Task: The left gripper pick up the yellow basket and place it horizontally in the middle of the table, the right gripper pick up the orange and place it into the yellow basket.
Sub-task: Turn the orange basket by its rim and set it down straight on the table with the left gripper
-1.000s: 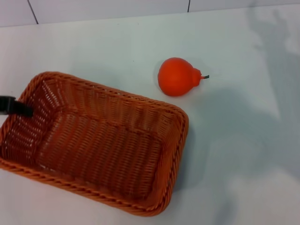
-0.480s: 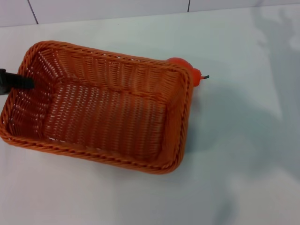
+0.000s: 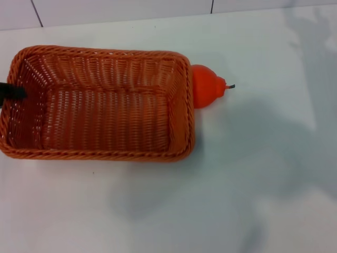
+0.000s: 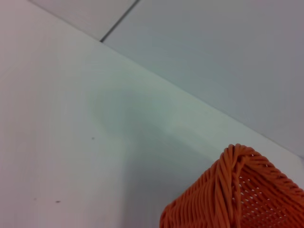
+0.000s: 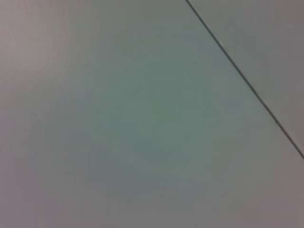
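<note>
While the left gripper (image 3: 11, 91) fingers pinch the yellow basket's (image 3: 100, 105) left rim, its right end hides part of the orange (image 3: 207, 93); sliding right could roll the fruit across the surface (image 3: 253, 174). Right gripper unseen.

Pale white panelled wall (image 3: 121, 9) runs across the far side in head view, w/ two thin dark seams: one slanted seam (image 3: 35, 11) twd the left, one near-upright seam (image 3: 212, 6) right of centre. Left wrist view shows same kind of grey-white panels (image 4: 228, 52), split by a dark diagonal joint line (image 4: 118, 21). Right wrist view: flat grey panel surface (image 5: 118, 118) only, w/ one dark diagonal groove (image 5: 242, 76) across a corner. Broad soft grey shadow (image 3: 308, 74) lies on the right side in head view; fainter shadow patch (image 3: 139, 203) nearer the front. Tiny dark speck (image 4: 92, 138) and another speck (image 4: 57, 201) show in left wrist view.
</note>
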`<act>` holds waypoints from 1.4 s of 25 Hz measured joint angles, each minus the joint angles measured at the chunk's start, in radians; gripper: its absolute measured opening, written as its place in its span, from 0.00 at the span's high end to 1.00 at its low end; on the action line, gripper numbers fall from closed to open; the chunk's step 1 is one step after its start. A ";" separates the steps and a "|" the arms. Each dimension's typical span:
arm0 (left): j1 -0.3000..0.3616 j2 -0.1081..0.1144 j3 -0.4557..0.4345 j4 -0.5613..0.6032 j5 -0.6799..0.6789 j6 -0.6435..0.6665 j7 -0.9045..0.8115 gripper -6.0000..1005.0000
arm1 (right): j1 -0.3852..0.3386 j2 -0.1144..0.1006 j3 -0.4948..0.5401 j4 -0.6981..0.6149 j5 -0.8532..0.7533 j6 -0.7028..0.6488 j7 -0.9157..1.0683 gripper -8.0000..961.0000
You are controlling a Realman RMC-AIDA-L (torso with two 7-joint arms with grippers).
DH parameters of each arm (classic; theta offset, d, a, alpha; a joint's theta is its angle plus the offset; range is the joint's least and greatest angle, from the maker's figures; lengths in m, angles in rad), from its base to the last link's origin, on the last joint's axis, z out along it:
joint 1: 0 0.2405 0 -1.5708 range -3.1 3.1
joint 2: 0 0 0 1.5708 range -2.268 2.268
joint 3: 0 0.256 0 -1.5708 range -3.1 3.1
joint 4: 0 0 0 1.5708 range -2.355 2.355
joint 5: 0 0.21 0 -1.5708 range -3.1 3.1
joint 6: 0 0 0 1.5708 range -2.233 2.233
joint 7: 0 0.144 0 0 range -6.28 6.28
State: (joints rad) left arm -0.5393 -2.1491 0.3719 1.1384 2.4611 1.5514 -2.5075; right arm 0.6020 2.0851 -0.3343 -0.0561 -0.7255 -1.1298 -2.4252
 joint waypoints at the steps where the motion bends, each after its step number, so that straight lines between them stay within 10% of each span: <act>1: 0.003 -0.002 0.000 0.000 -0.001 -0.005 -0.002 0.83 | 0.002 0.000 0.000 -0.004 0.000 0.005 0.000 0.20; 26: 0.066 -0.007 0.033 -0.071 -0.105 -0.047 -0.021 0.80 | 0.014 0.001 -0.001 -0.018 0.000 0.029 0.000 0.20; 35: 0.087 0.013 0.025 -0.078 -0.144 -0.055 0.058 0.42 | 0.002 -0.003 -0.108 -0.060 -0.066 0.028 0.032 0.20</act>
State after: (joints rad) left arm -0.4521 -2.1362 0.3965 1.0607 2.3169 1.4960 -2.4499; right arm 0.6038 2.0819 -0.4421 -0.1161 -0.7912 -1.1015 -2.3934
